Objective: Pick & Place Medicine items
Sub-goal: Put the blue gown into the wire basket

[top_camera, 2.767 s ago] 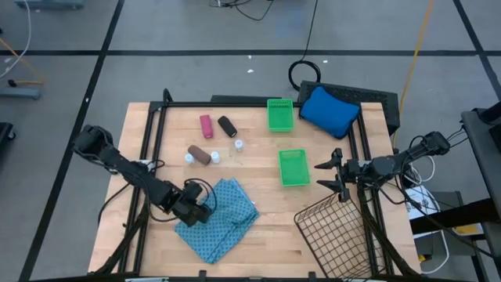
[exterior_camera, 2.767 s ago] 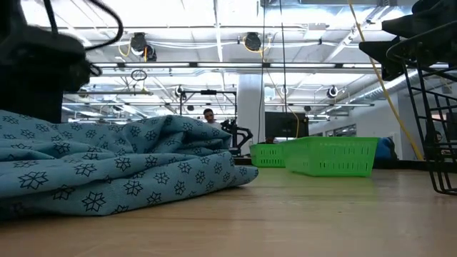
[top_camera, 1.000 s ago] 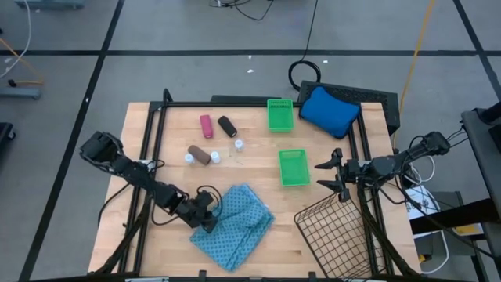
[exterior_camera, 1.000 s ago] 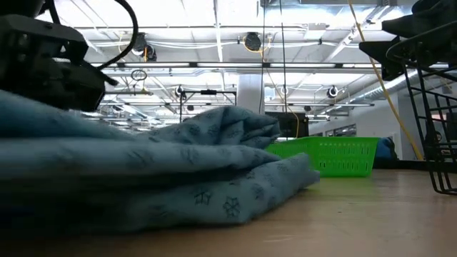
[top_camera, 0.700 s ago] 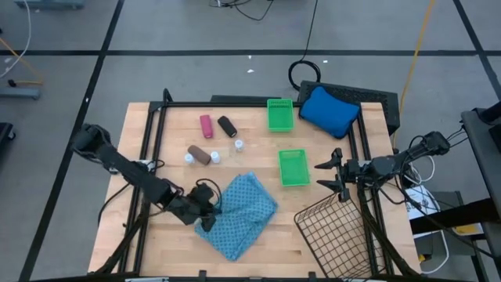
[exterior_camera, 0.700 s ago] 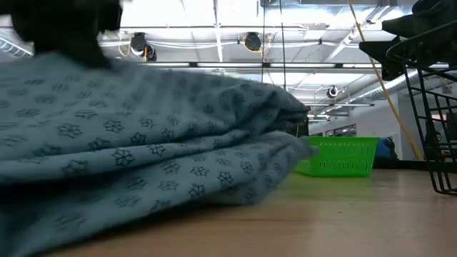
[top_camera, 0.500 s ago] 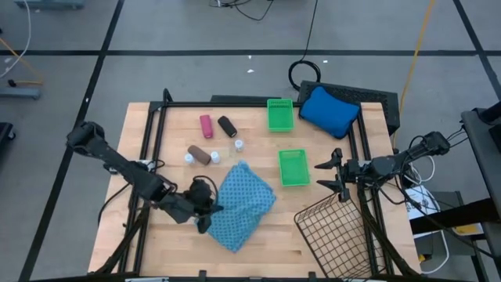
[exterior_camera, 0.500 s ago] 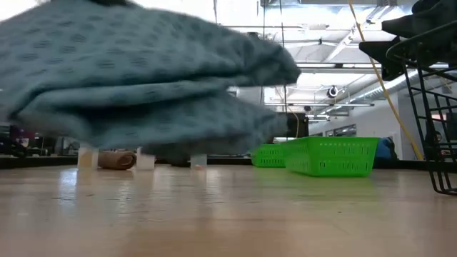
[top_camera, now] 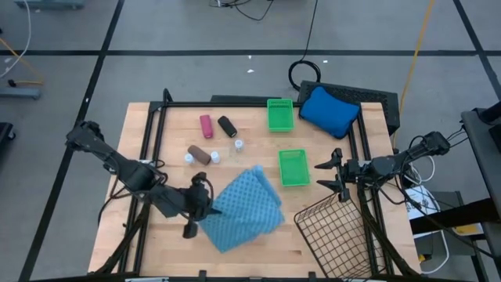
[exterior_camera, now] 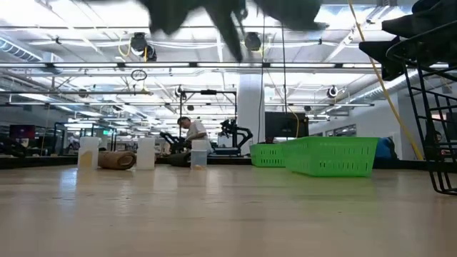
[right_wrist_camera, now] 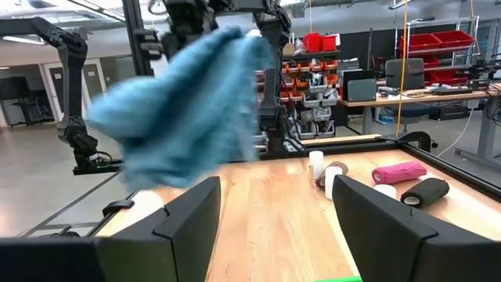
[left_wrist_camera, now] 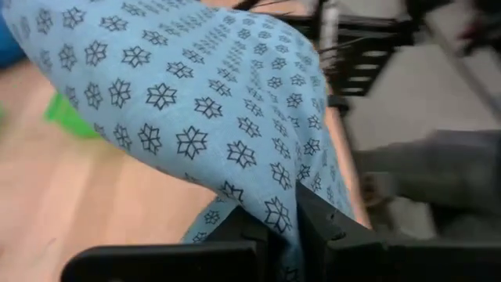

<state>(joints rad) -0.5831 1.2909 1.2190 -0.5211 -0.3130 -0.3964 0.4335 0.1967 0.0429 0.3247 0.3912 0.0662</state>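
Note:
My left gripper (top_camera: 200, 208) is shut on the teal-blue patterned cloth (top_camera: 244, 207), which hangs above the near middle of the table. Only the cloth's dark underside (exterior_camera: 235, 13) shows in the low view, at the top of the picture. The medicine items lie at the far left. They are a magenta cylinder (top_camera: 206, 126), a black one (top_camera: 227, 126), a brown one (top_camera: 201, 155) and three white vials (top_camera: 189, 158) (top_camera: 214, 157) (top_camera: 238, 145). My right gripper (top_camera: 327, 176) waits open at the table's right edge. My left gripper pinches a bunched part of the cloth (left_wrist_camera: 280, 213) between its two fingers (left_wrist_camera: 329, 231). It comes from the table's left, slanting a little down. One layer or several, I cannot tell. The cloth billows out past the fingers toward the right, lifted clear of the table.
Two green trays (top_camera: 279, 114) (top_camera: 293, 167) stand right of the items. A blue cushion (top_camera: 329, 110) lies at the far right and a wire basket (top_camera: 337, 233) at the near right. A black frame rail (top_camera: 153, 149) runs along the left side.
My left gripper has shut on the cloth, risen from the table and rolled. The cloth, which lay bunched on the near middle of the table, has been lifted clear. It has swung a little toward the right, uncovering the wood beneath.

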